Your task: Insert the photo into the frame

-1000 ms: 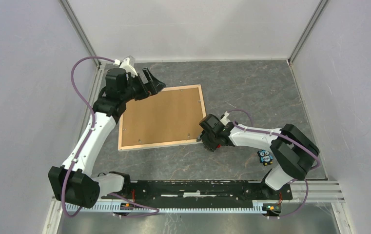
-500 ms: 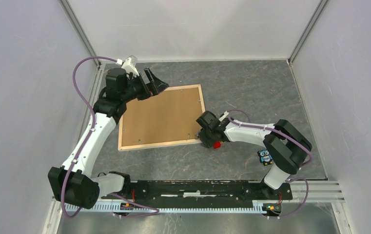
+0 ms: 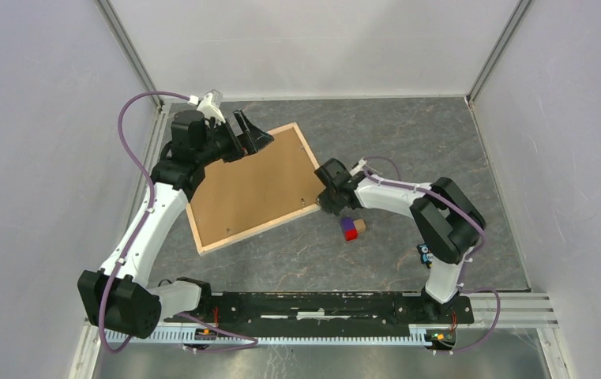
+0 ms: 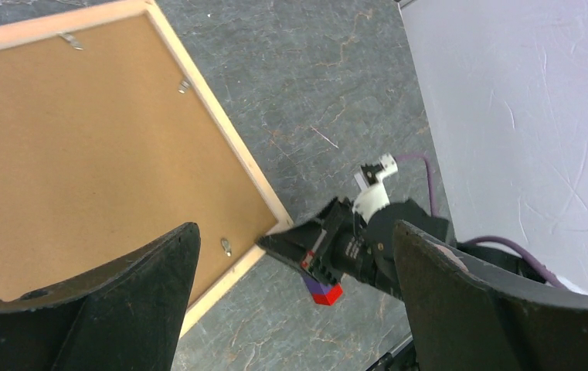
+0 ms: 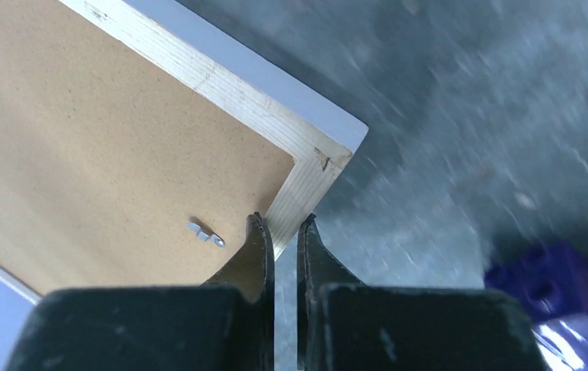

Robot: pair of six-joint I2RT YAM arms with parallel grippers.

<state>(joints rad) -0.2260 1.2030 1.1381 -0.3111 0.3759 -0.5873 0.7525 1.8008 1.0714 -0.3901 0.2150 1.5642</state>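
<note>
Lying face down on the grey surface (image 3: 407, 142), the frame (image 3: 261, 227) shows its brown back board (image 3: 242, 189). The right gripper (image 5: 279, 224) is nearly closed, pinching the frame's wooden edge at its near right corner. The left gripper (image 3: 251, 134) is wide open above the far corner. A small red and blue block (image 3: 349, 230) sits near the right gripper.

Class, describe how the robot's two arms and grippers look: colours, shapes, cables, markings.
The left arm and right arm have white links between black joints, each trailed by a purple cable. The left gripper and right gripper have black tapering fingers. A small blue sticker shows by the right arm.
</note>
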